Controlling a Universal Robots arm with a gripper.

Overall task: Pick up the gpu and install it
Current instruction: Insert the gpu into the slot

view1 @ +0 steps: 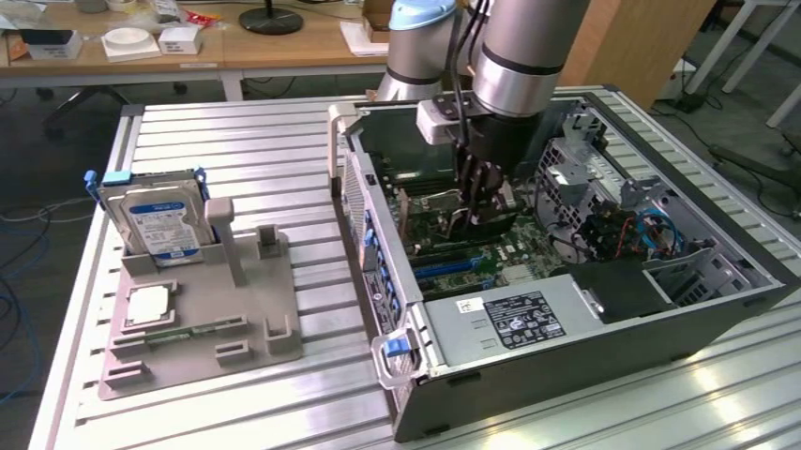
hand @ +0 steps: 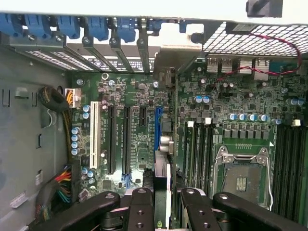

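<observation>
Gripper [hand: 162, 208] clamped on the gpu [hand: 162, 166], edge-on, in line with the blue slot [hand: 158, 122]; card judged light, stiff, fragile; best held along its upper edge.

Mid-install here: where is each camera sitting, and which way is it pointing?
Exterior view: off the arm, raised above the table, looking down into the open computer case; the arm reaches in.
Wrist view: on the wrist, facing the motherboard; the gripper clamps the gpu edge-on.
Shared: the motherboard and the CPU socket.
</observation>
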